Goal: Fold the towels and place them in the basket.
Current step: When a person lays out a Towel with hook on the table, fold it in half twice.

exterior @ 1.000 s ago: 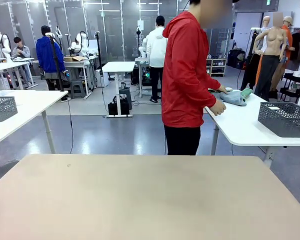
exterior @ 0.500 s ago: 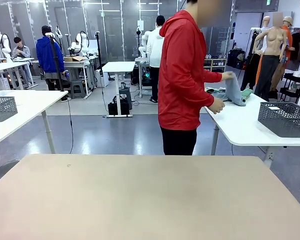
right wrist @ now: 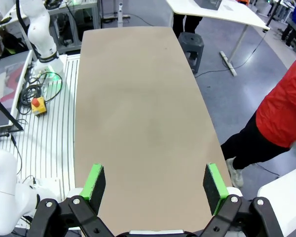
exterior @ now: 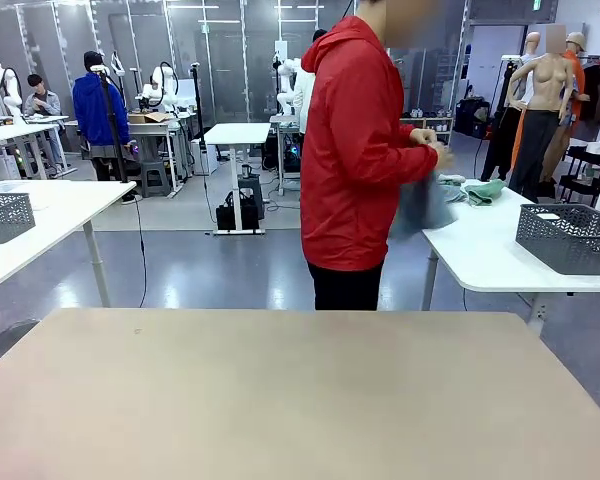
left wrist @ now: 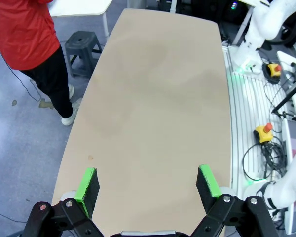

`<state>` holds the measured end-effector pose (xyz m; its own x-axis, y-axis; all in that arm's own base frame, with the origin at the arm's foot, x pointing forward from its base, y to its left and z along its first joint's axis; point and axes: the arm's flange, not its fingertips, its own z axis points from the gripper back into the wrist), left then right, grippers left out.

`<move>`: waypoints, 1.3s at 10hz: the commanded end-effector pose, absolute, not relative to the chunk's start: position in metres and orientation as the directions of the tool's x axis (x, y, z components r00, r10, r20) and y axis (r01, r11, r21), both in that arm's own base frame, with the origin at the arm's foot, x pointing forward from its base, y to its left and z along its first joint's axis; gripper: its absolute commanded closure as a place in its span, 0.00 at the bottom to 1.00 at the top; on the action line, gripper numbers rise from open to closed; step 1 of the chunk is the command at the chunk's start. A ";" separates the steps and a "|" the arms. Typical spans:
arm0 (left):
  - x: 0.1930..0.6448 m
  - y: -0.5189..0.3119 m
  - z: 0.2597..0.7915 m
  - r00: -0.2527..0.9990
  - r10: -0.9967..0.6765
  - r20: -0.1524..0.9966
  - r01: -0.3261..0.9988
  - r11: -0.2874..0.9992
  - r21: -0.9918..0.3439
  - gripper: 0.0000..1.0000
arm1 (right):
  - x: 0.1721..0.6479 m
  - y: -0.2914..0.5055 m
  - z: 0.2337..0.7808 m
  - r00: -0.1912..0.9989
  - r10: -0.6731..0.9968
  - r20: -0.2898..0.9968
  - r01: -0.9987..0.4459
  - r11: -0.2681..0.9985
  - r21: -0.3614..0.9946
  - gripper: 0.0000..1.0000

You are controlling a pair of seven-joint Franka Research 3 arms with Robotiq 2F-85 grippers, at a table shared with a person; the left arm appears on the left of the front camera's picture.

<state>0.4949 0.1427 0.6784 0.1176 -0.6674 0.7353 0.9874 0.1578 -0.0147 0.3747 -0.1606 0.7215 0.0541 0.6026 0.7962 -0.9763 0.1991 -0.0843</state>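
Observation:
A person in a red jacket [exterior: 355, 150] stands beyond the tan table [exterior: 280, 400], turned toward a white side table [exterior: 490, 250] on the right. Both hands hold a pale blue-grey towel [exterior: 420, 205] that hangs in front of the body. More cloth [exterior: 480, 190] lies on that side table. A dark grey mesh basket [exterior: 570, 238] stands on its right end. My left gripper [left wrist: 148, 186] hangs open above the bare tan table [left wrist: 158, 98]. My right gripper [right wrist: 155, 185] is open too, over the same table [right wrist: 138, 98].
A second mesh basket [exterior: 4, 216] sits on a white table at the left. A grey stool [left wrist: 81, 47] stands by the person's legs, and another stool [right wrist: 190, 44] shows in the right wrist view. Cables and an emergency-stop button [right wrist: 37, 103] lie beside my arm bases.
The person has lifted the towel off the side table, drawn it in toward the body with both hands, and shifted slightly left. My grippers' earlier positions are not shown.

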 end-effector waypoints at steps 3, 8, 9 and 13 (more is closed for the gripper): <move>0.501 0.144 0.680 0.091 -0.662 0.744 0.989 0.149 0.011 0.00 | 0.381 -0.157 0.725 -0.003 0.615 0.788 -0.985 0.136 -0.110 0.00; 0.500 0.144 0.681 0.099 -0.657 0.747 0.987 0.157 0.008 0.00 | 0.384 -0.156 0.727 -0.011 0.626 0.780 -0.988 0.115 -0.106 0.00; 0.500 0.144 0.681 0.101 -0.656 0.748 0.987 0.159 0.006 0.00 | 0.382 -0.156 0.726 0.010 0.620 0.785 -0.985 0.142 -0.100 0.00; 0.497 0.144 0.678 0.111 -0.668 0.735 0.988 0.155 -0.008 0.00 | 0.382 -0.156 0.726 0.010 0.620 0.785 -0.985 0.142 -0.100 0.00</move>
